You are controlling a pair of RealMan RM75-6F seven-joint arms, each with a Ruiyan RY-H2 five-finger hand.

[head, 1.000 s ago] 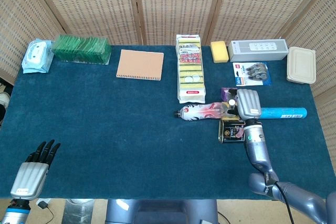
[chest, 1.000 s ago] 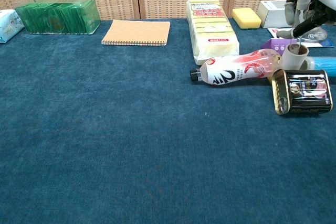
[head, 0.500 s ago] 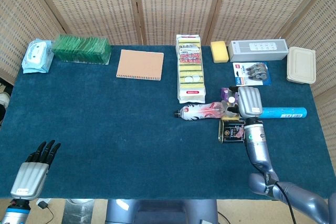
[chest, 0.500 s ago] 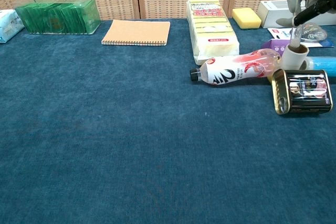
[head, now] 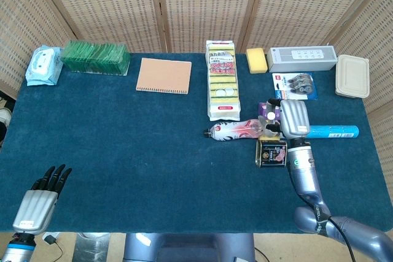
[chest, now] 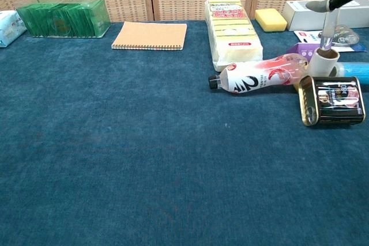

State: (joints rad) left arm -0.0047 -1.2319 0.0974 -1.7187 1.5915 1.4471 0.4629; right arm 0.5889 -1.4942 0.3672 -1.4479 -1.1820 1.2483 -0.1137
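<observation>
Since a second ago, the right robot hand point(head: 293, 117) has risen and drifted slightly toward the far side of the desk point(head: 123, 145); in the chest view only a sliver of it shows at the top right corner. A thin clear rod-like piece point(chest: 326, 27) hangs down from that hand toward a small beige cylinder point(chest: 323, 61) standing upright below it. Whether its fingers are clenched on the rod cannot be told, because the hand is seen from the back in the head view and is cut off in the chest view.

Just beside the cylinder, a plastic bottle with a red and white label point(head: 235, 131) lies on its side, cap pointing left. A dark tin can point(head: 271, 152) lies on its side nearer the robot, touching or nearly touching the bottle's base. A blue tube point(head: 332, 132) lies flat to the right, and a small purple box point(head: 266, 109) sits behind the cylinder.

The left robot hand point(head: 38, 204) rests low at the near left edge of the desk, released, dark fingers apart and holding nothing.

Along the far edge sit a wet wipes pack point(head: 43, 65), a green box point(head: 94, 57), a tan spiral notebook point(head: 164, 75), a pack of sponges point(head: 223, 80), and a yellow sponge point(head: 256, 59).
</observation>
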